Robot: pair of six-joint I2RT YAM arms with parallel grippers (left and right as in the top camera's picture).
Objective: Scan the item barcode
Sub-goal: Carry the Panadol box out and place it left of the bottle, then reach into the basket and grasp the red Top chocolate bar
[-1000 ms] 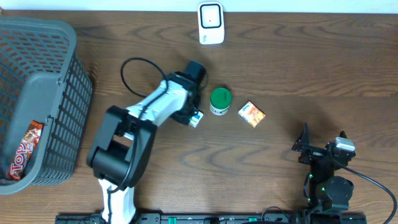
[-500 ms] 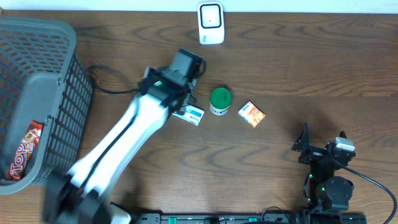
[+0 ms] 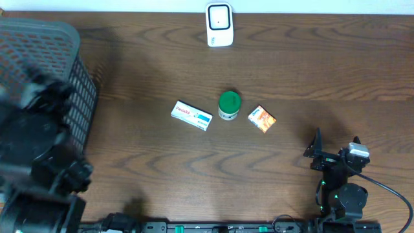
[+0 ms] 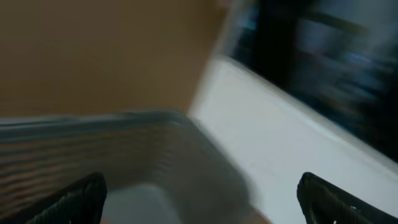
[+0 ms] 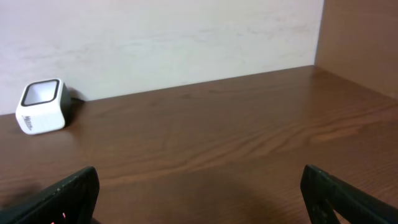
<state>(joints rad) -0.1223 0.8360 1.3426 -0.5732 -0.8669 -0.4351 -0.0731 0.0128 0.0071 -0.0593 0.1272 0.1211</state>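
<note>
The white carton (image 3: 192,116) lay flat in a row with the green-lidded jar (image 3: 228,105) and small orange box (image 3: 262,119), likely staged in reach of the white scanner (image 3: 219,24). The left gripper (image 4: 202,208) gaped empty by the grey basket (image 3: 76,71), well apart from the carton. The right gripper (image 5: 205,199), equally wide and empty, sat parked at the table's near right.

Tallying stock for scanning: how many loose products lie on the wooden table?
3: a flat white-and-blue carton, a green-lidded round tub just right of it, and a small orange box furthest right. The blurred left arm covers the grey mesh basket, so more may hide there.
</note>
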